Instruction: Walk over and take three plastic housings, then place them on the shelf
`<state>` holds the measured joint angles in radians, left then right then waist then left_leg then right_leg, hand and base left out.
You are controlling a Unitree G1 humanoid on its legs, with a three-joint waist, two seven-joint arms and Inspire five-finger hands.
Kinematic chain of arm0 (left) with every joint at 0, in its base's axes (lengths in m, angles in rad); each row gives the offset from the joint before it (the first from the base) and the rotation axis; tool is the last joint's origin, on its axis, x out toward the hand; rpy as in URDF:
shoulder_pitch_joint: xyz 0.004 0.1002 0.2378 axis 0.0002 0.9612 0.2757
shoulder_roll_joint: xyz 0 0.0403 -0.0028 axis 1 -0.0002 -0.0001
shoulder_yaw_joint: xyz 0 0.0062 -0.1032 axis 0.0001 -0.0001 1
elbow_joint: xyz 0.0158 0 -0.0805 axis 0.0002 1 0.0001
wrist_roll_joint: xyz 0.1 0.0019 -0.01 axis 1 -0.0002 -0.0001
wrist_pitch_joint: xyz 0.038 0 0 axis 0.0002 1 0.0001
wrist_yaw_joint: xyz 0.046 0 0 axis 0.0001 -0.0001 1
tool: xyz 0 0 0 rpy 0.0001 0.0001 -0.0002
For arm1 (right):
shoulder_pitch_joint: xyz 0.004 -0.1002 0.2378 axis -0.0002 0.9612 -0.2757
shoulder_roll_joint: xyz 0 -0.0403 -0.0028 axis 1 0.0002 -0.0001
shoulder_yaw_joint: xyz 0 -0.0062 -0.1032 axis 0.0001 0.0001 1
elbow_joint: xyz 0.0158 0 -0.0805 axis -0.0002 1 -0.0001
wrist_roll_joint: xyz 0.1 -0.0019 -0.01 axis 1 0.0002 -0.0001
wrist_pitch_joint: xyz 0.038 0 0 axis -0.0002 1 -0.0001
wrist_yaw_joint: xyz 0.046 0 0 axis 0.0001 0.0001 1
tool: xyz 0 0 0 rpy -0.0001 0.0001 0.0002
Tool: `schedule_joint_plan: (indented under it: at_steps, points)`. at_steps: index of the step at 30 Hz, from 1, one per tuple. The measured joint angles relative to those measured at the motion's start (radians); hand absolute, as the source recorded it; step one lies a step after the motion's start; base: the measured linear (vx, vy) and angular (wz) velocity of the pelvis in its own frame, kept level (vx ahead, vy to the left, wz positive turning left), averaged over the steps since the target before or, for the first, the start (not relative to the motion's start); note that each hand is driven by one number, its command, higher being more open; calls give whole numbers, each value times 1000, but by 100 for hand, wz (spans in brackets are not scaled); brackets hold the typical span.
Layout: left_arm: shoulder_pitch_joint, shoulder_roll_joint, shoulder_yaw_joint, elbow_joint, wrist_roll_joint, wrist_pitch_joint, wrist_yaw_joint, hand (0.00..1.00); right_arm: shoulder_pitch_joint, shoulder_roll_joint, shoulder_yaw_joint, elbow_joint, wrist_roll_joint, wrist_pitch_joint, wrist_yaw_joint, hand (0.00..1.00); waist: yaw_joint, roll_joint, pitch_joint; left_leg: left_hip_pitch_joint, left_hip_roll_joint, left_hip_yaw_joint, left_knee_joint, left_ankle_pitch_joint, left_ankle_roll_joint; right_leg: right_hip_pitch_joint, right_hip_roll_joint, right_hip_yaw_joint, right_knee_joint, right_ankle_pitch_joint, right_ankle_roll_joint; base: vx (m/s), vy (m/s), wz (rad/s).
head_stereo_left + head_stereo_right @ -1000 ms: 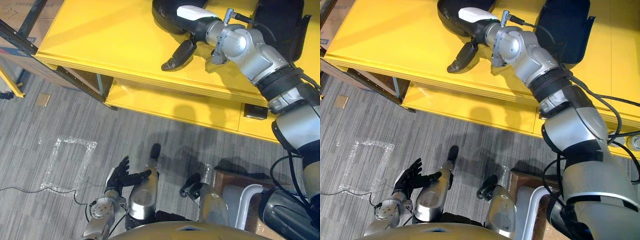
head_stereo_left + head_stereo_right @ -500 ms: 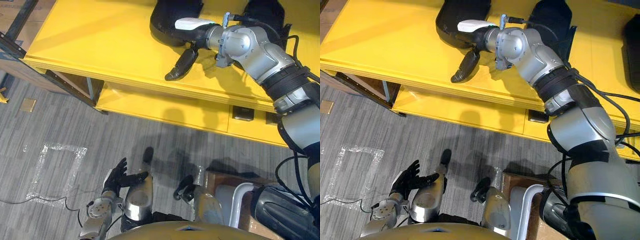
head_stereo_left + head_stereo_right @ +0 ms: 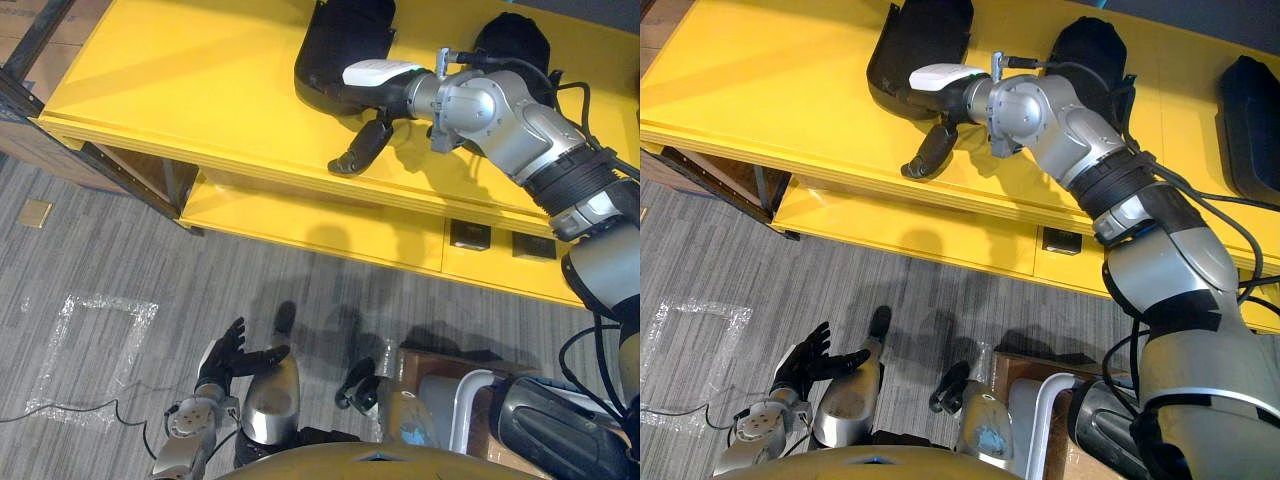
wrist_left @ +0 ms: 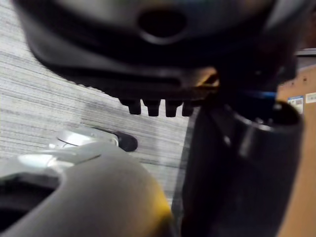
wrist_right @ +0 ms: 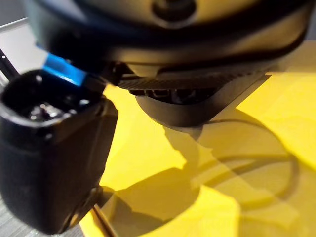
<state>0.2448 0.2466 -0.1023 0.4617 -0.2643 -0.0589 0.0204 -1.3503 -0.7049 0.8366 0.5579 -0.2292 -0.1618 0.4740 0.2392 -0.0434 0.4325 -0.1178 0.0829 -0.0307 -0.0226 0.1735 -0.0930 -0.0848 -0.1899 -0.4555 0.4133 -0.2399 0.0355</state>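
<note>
Room: grey carpeted floor (image 3: 100, 230), with a square of clear tape (image 3: 105, 300) stuck to it at the left of the frame.
Table: a long yellow table (image 3: 180, 80) runs across the top of the frame, with a lower yellow shelf (image 3: 320, 212) under its near edge.
Housings: three black plastic housings lie on the table. The first housing (image 3: 920, 40) is at upper centre, the second housing (image 3: 1090, 45) is just right of it and partly behind the silver arm, and the third housing (image 3: 1250, 110) is at the right edge, well apart from the other two.
Right hand (image 3: 380, 98): reaches in from the right onto the table. Its white-capped back is at the first housing. Its dark thumb stretches out straight toward the table's front edge, spread wide from the fingers and gripping nothing.
Left hand (image 3: 228, 355): low at lower left above the floor, fingers spread and empty.
</note>
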Motion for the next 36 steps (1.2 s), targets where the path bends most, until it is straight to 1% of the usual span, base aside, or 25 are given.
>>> schedule_joint_plan:
  at_steps: [6, 10, 11, 13, 14, 15, 16, 18, 19, 21, 22, 24, 25, 28, 29, 31, 32, 33, 34, 35, 36]
  points:
    - [0, 3, 1, 0, 0, 2, -8, 100, 4, -5, 19, -15, 0, -2, -1, 100, 0, -15, -14, -3, -1, 0, -1, -1, 2, 1, 2, 0, -12, 5, 4, 0, 0, 0]
    - [0, 6, 1, 0, 0, 2, -10, 100, 5, -5, 20, -16, -2, -4, -9, 100, -1, -18, -17, -1, -2, 0, -1, -2, 2, 6, 2, -1, -17, 6, 5, 0, 0, 0]
    - [0, 6, 1, 0, 1, 2, -11, 100, 5, -5, 20, -17, -4, -4, -23, 100, -1, -19, -17, 1, -2, 0, -2, -2, 2, 8, 2, -1, -17, 6, 5, 0, 0, 0]
    - [0, 6, 0, 1, 1, 2, -11, 100, 6, -5, 20, -25, -42, -5, -74, 100, -2, -19, -17, 6, -1, 0, -3, -2, 2, 14, 3, -2, -19, 7, 5, 0, 0, 0]
    - [0, 6, -1, 1, 1, 2, -11, 100, 6, -7, 20, -25, -45, -5, -116, 100, -2, -19, -18, 11, -1, 0, -4, -2, 2, 19, 4, -2, -21, 7, 5, 0, 0, 0]
    - [0, 6, -1, 3, 1, 2, -11, 100, 6, -6, 19, -26, -85, -15, -177, 100, -3, -19, -18, 20, 0, 1, -9, -2, 2, 26, 5, -2, -23, 8, 5, -9, -16, -3]
    - [0, 6, -1, 5, 1, 2, -12, 100, 6, -7, 18, -26, -96, -20, -203, 100, -3, -18, -19, 24, 0, 2, -11, -2, 2, 30, 5, -2, -25, 8, 5, 0, 0, 0]
    - [1, 5, -2, 22, 1, 2, -12, 100, 6, -7, 13, -27, -146, -34, -284, 100, -8, -21, -36, 26, 2, 3, -16, -2, 2, 32, 10, -1, -35, 11, 7, 0, 0, 0]
    - [1, 5, -1, 32, 1, 2, -12, 100, 6, -7, -10, -30, -161, -49, -339, 100, -13, -23, -45, 27, 4, 4, -17, -2, 2, 36, 14, -1, -45, 15, 8, 0, 0, 0]
    - [1, 5, -2, 39, 1, 2, -13, 100, 5, -7, -48, -46, -161, -61, -395, 100, -18, -24, -53, 27, 8, 8, -19, -2, 2, 37, 18, 0, -54, 22, 6, 11, -14, -6]
    - [1, 5, -3, 43, 1, 2, -14, 100, 5, -9, -70, -61, -160, -66, -419, 100, -22, -23, -60, 29, 10, 11, -20, -2, 2, 38, 19, 2, -58, 24, 7, 7, -15, -9]
    - [2, 5, -5, 44, 3, 2, -14, 100, 5, -19, -88, -85, -160, -68, -436, 100, -23, -21, -62, 44, 14, 20, -26, -2, 2, 47, 21, 9, -64, 27, 7, 5, -18, -14]
    - [2, 5, -7, 51, 5, 2, -17, 100, 5, -38, -94, -111, -156, -69, -443, 100, -25, -21, -69, 59, 13, 27, -36, -2, 2, 57, 23, 16, -69, 28, 8, 0, -11, -14]
    - [4, 5, -11, 61, 5, 2, -18, 100, 9, -59, -108, -154, -155, -61, -443, 100, -39, -21, -99, 59, 14, 30, -45, -2, 2, 58, 31, 21, -88, 35, 11, 11, -2, -6]
    - [7, 4, -11, 62, 5, 2, -19, 100, 27, -69, -132, -185, -142, -60, -443, 100, -47, -23, -113, 61, 16, 32, -53, -1, 3, 59, 35, 21, -97, 38, 11, 30, -5, -6]
    - [9, 4, -12, 72, 5, 1, -21, 100, 71, -79, -185, -242, -98, -57, -444, 100, -56, -23, -123, 75, 16, 39, -59, -1, 3, 70, 36, 25, -108, 41, 14, 38, -7, -8]
    - [10, 3, -12, 90, 8, 1, -22, 100, 131, -89, -238, -310, -55, -37, -444, 100, -66, -23, -145, 75, 16, 45, -59, -4, 4, 72, 38, 28, -122, 47, 17, 39, -2, -9]
    - [12, 2, -11, 96, 10, 1, -22, 100, 155, -93, -261, -335, -37, -30, -444, 100, -71, -24, -153, 75, 16, 49, -60, -5, 4, 72, 39, 33, -126, 50, 18, 60, 1, -13]
    - [14, 1, -10, 106, 23, 1, -21, 100, 199, -97, -310, -377, -20, -21, -444, 100, -83, -23, -164, 76, 16, 59, -59, -6, 5, 74, 42, 40, -140, 59, 19, 43, 2, -15]
    - [13, 1, -10, 110, 32, 1, -21, 100, 220, -105, -334, -393, -4, -20, -444, 100, -87, -22, -166, 78, 16, 66, -59, -6, 6, 76, 44, 46, -148, 64, 20, 47, 8, -22]
    - [13, -1, -8, 118, 37, -2, -21, 100, 270, -123, -389, -421, 21, -19, -444, 100, -98, -21, -167, 86, 18, 78, -60, -7, 7, 90, 50, 52, -168, 79, 21, 19, 7, -20]
